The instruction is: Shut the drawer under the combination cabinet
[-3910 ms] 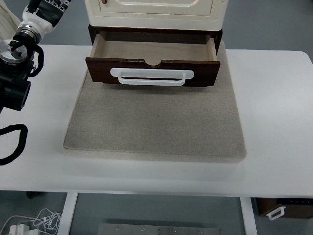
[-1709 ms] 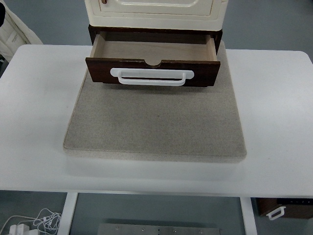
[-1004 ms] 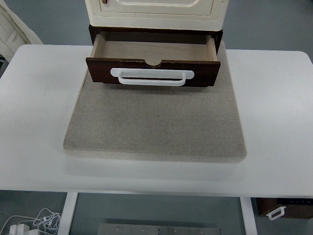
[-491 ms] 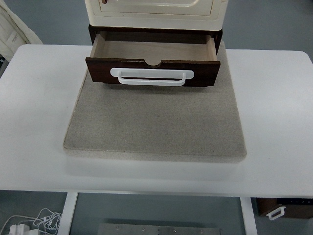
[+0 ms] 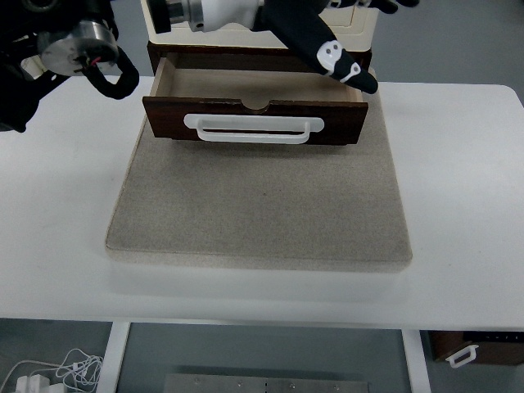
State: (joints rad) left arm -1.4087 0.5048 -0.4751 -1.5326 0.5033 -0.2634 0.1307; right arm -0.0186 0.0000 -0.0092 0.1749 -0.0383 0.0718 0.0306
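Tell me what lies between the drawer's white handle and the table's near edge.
Only the grey mat, bare, then a strip of white table, as the head view shows. Nothing rests on either.

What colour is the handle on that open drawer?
White, against the drawer's dark brown front; the handle shows clearly in the head view.

The top edge cuts off the cabinet [image 5: 360, 29] above its lowest part. The left arm [image 5: 74, 45] and left hand [image 5: 315, 37] cover most of what shows and part of the drawer's [image 5: 254, 123] back. Some fingers run off the top edge.
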